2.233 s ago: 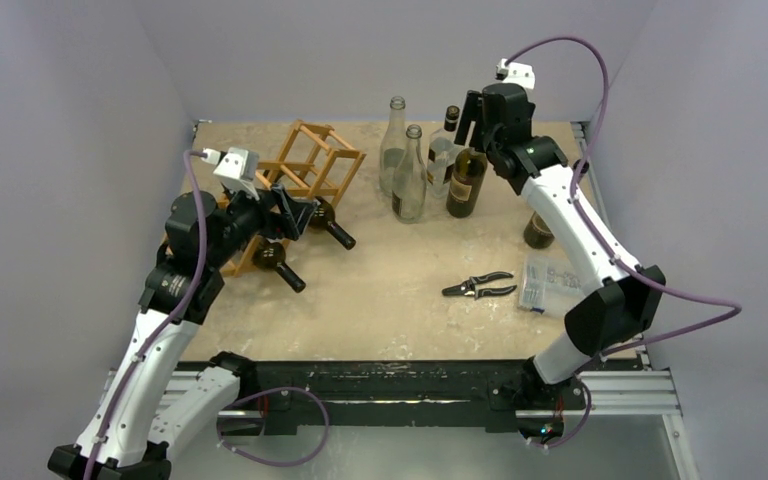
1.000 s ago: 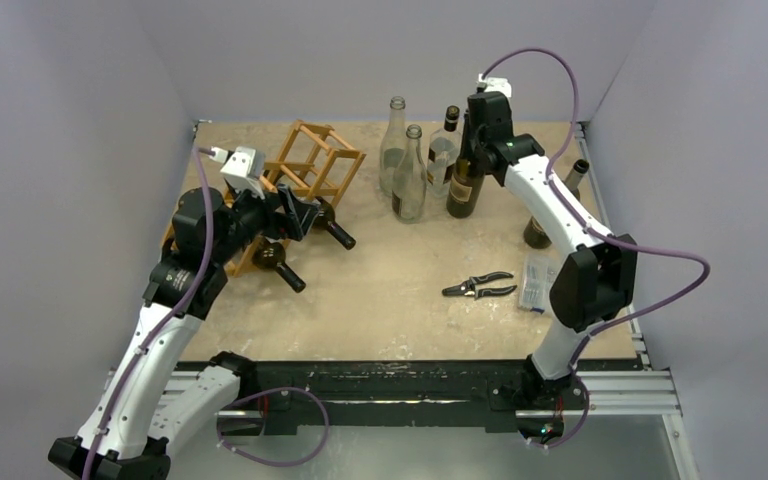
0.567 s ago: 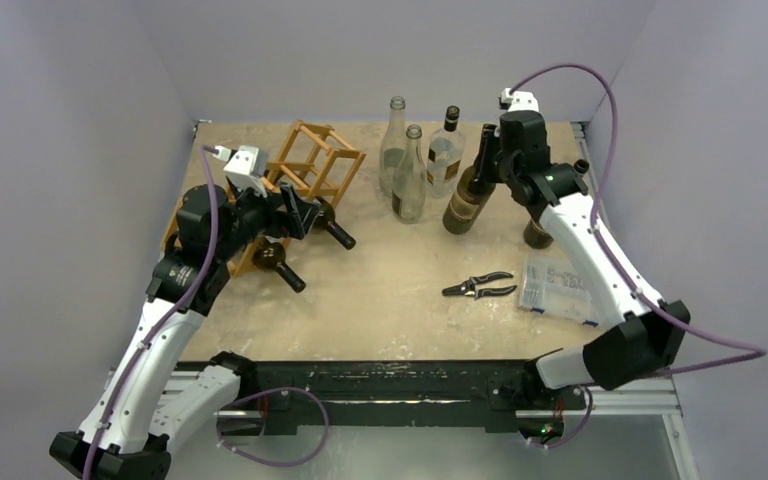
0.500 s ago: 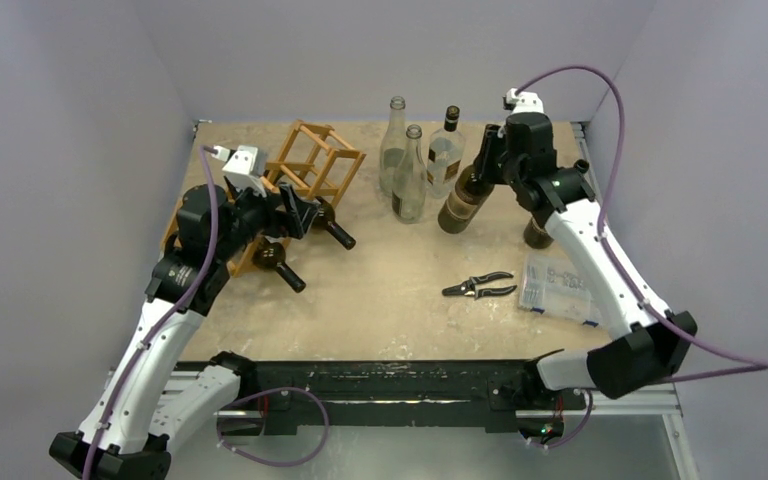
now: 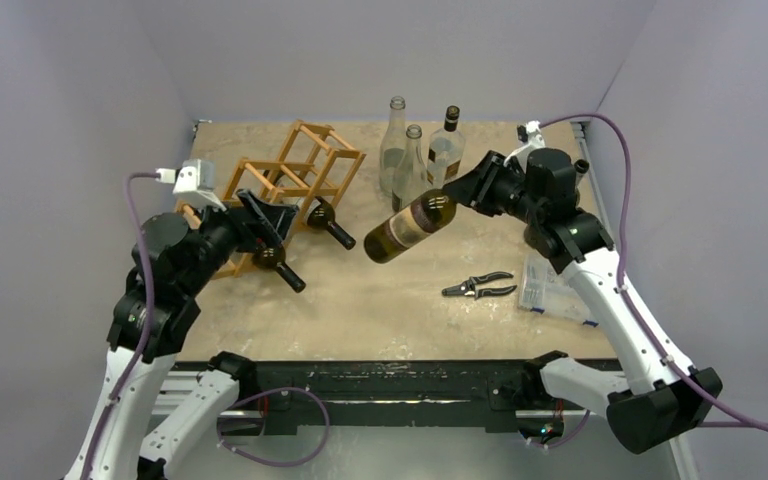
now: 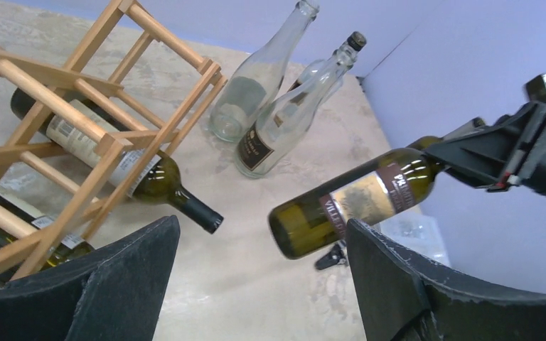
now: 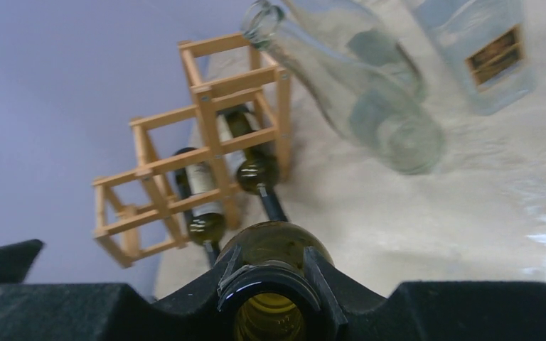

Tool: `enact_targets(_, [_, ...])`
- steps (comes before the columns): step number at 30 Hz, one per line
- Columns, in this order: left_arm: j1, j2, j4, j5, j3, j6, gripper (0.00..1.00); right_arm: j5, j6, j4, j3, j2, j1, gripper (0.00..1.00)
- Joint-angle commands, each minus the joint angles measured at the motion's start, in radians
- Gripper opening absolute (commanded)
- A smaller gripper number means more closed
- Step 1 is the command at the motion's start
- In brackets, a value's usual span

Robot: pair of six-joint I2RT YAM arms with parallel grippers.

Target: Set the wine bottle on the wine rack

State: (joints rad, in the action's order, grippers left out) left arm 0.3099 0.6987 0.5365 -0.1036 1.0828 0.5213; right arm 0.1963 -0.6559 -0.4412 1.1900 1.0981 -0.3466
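Sensibly, the right gripper [image 5: 468, 186] clamps the wine bottle [image 5: 410, 225] by its neck, base aimed at the wine rack [image 5: 300, 165] for sliding in; the left gripper [image 5: 265, 220] gapes empty.

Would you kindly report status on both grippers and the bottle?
Right gripper shut on wine bottle, held aloft, base toward wine rack. Left gripper open, empty, near rack's front.

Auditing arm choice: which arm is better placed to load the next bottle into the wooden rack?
Right. The right gripper is shut on the neck of the dark green labelled wine bottle, its base pointing toward the light wooden lattice rack; the left gripper is open and empty.
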Motion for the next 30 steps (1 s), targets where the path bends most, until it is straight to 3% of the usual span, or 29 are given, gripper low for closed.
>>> enact_targets(1, [0.001,-0.063,0.089,0.058,0.076,0.172,0.88,0.209,-0.291,0.397,-0.035,-0.012,-0.001,0.00])
enact_targets(5, [0.001,-0.109,0.162,0.145,0.118,0.273,0.93,0.229,-0.551,0.706,-0.137,-0.008,-0.004,0.00])
enact_targets(8, [0.001,-0.160,0.154,0.166,0.087,0.388,0.96,0.160,-0.695,0.917,-0.206,-0.009,-0.022,0.00])
enact_targets(16, [0.001,-0.160,0.025,0.071,0.055,0.615,1.00,-0.107,-0.847,1.156,-0.214,0.041,-0.192,0.00])
enact_targets(20, [0.001,-0.145,-0.164,0.005,-0.039,0.743,1.00,-0.192,-0.936,1.295,-0.215,0.113,-0.290,0.00])
enact_targets(25, [0.003,-0.126,-0.571,-0.012,-0.217,0.862,1.00,-0.289,-0.979,1.385,-0.173,0.202,-0.397,0.00])
enact_targets(30, [0.003,-0.096,-0.664,0.042,-0.247,0.820,1.00,-0.349,-0.976,1.432,-0.117,0.270,-0.477,0.00])
